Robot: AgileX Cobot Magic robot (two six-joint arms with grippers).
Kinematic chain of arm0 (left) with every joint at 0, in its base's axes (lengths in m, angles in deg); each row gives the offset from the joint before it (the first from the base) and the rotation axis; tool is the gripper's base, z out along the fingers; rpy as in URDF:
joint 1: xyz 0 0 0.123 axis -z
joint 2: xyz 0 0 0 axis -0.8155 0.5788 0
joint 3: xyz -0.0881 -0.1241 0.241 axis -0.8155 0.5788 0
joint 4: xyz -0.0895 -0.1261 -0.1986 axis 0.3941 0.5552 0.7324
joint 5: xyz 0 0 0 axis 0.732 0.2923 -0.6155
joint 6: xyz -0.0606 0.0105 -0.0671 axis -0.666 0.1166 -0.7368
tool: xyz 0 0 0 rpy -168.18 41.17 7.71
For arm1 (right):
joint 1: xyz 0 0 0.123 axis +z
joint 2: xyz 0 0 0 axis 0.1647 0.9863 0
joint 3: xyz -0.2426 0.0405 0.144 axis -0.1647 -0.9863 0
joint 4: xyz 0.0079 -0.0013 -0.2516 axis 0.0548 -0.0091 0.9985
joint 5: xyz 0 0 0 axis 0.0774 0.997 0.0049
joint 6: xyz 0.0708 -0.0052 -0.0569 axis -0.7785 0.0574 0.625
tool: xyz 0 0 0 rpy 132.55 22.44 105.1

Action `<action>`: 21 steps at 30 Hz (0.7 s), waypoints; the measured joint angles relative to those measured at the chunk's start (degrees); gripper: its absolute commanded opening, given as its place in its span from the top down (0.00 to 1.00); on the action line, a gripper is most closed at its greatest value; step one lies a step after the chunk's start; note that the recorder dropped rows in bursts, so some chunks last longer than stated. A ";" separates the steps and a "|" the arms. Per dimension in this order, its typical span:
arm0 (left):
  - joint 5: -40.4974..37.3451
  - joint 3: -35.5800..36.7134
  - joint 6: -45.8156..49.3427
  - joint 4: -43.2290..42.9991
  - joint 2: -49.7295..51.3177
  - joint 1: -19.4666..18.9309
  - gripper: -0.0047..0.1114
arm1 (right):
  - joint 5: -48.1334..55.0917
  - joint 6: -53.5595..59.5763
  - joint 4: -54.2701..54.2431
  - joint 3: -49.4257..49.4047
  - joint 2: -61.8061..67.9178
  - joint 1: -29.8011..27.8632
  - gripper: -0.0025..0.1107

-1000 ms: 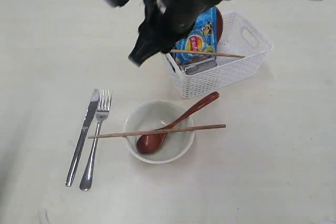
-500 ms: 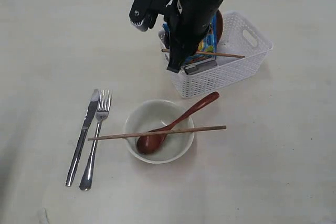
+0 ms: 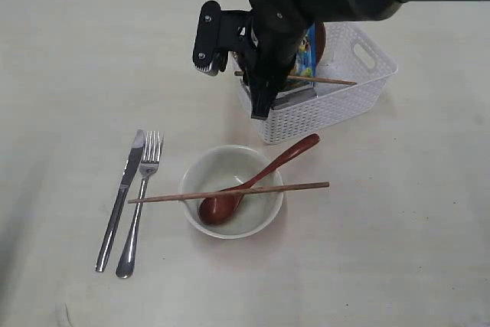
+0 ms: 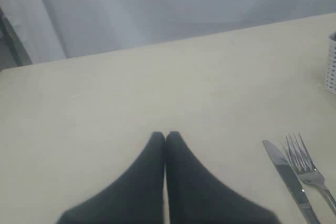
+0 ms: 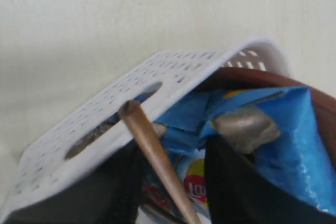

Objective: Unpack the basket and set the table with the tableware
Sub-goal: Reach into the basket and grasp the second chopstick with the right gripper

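Spread jaws of the right gripper stand on either side of a wooden chopstick, 1 black finger close beside it and the other well clear, so nothing is pinched. That chopstick lies across the top of the white basket, its end poking just past the rim by the cut-out handle. Just beyond the jaws sits a blue chip bag, with the brown plate upright behind it against the basket wall. Close under the jaws, inside the basket, a shiny, straight-edged metal item shows beside the bag. Outside the basket, apart from these jaws, the off-white bowl rests on the table with the reddish-brown spoon leaning in it and a second chopstick laid across its rim. Pressed-together jaws of the left gripper point out over the table, holding nothing. The knife and fork lie side by side near them, off to 1 side.
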 measured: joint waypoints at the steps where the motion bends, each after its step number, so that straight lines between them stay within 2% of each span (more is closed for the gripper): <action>1: 0.00 0.00 0.00 0.00 0.00 0.00 0.96 | -0.13 -0.09 0.00 0.00 0.26 0.00 0.86; 3: 0.00 0.00 0.00 0.00 0.00 0.00 0.96 | -0.64 -0.12 0.24 0.00 0.42 0.00 0.98; 12: 0.00 0.00 0.00 0.00 0.00 0.00 0.96 | -0.74 0.03 1.39 0.09 -0.40 -0.09 0.98; 21: 0.00 0.00 0.00 0.00 0.00 0.00 0.96 | 0.36 -0.07 1.15 0.09 -7.46 -0.09 0.98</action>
